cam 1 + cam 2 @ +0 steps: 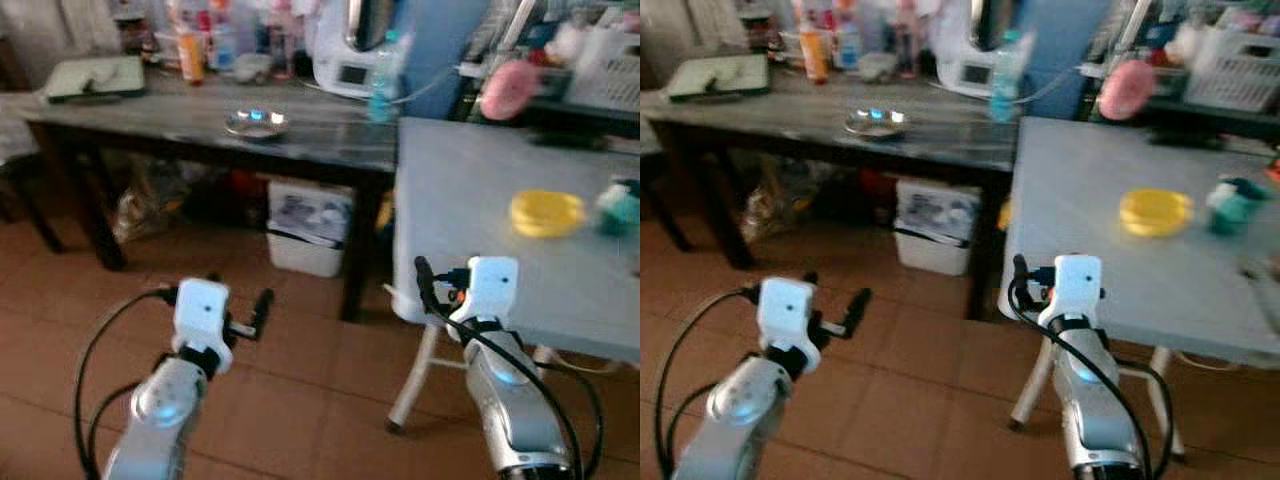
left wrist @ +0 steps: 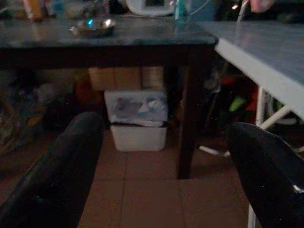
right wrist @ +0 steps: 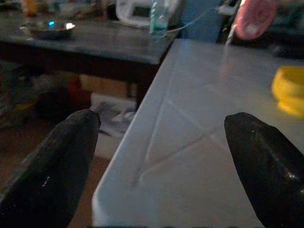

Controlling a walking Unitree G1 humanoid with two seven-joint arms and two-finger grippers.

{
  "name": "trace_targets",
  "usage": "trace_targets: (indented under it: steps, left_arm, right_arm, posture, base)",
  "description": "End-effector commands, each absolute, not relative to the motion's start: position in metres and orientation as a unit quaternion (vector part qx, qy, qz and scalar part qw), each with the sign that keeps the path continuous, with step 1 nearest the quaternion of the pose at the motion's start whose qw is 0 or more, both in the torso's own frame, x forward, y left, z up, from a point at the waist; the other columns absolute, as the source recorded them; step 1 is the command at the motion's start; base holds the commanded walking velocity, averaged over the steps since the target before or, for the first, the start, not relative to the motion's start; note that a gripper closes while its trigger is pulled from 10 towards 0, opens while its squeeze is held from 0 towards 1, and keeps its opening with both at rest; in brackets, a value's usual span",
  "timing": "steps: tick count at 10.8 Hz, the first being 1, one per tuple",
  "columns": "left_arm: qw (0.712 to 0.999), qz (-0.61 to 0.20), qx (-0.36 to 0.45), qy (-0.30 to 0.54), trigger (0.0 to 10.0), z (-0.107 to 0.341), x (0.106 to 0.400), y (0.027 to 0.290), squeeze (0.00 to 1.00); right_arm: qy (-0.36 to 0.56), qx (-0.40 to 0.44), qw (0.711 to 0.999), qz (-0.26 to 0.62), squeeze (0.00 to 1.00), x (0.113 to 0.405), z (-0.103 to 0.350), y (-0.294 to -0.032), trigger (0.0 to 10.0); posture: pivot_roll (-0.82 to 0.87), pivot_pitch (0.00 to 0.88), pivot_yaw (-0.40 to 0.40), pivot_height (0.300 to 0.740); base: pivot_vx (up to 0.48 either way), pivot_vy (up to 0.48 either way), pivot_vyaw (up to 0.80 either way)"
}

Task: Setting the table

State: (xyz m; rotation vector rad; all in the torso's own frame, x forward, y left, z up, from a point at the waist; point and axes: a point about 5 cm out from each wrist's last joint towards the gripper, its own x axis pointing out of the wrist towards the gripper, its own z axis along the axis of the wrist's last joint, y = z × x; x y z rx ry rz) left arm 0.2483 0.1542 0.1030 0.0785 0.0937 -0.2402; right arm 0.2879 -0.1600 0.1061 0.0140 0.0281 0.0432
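Note:
A yellow bowl point(image 1: 546, 212) and a teal cup point(image 1: 620, 208) stand on the pale grey table point(image 1: 470, 190) at the right. On the dark table point(image 1: 330, 135) behind it lies a small metal dish point(image 1: 257, 123). My left gripper point(image 2: 166, 156) is open and empty, held at about table-top height over the tiled floor and facing the dark table's leg. My right gripper point(image 3: 161, 156) is also open and empty, level with the near left corner of the pale table point(image 3: 190, 142). The yellow bowl point(image 3: 289, 90) is ahead of it to the right.
The back of the dark table is crowded with a white appliance point(image 1: 350, 60), a water bottle point(image 1: 383, 75), other bottles and a green board point(image 1: 95, 77). A white bin point(image 1: 308, 225) sits under that table. A pink object point(image 1: 510, 88) hangs behind the pale table.

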Motion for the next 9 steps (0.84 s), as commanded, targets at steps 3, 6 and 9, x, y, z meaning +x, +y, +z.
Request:
trace_targets:
  steps: [3, 6, 9]
  left_arm:
    - [0.991, -0.122, 0.040, 0.041, 10.0, 0.1061, 0.2496, 0.1538, 0.00]
    - [0.991, -0.123, 0.041, 0.041, 10.0, 0.1064, 0.2499, 0.1538, 0.00]
    - [0.992, -0.115, 0.040, 0.036, 10.0, 0.1071, 0.2497, 0.1545, 0.00]
  right_arm:
    - [0.007, 0.004, 1.000, 0.020, 0.00, 0.2882, 0.1103, -0.1581, 10.0]
    - [0.006, 0.004, 1.000, 0.017, 0.00, 0.2879, 0.1101, -0.1584, 10.0]
    - [0.004, 0.002, 1.000, 0.019, 0.00, 0.2895, 0.1116, -0.1577, 10.0]
  posture:
    - [0.13, 0.004, -0.022, 0.740]
    - [0.13, 0.006, -0.020, 0.740]
    - [0.13, 0.008, -0.027, 0.740]
  base:
    - [0.000, -0.441, -0.18]
    - [0.000, -0.414, -0.18]
    - [0.000, 0.000, 0.00]
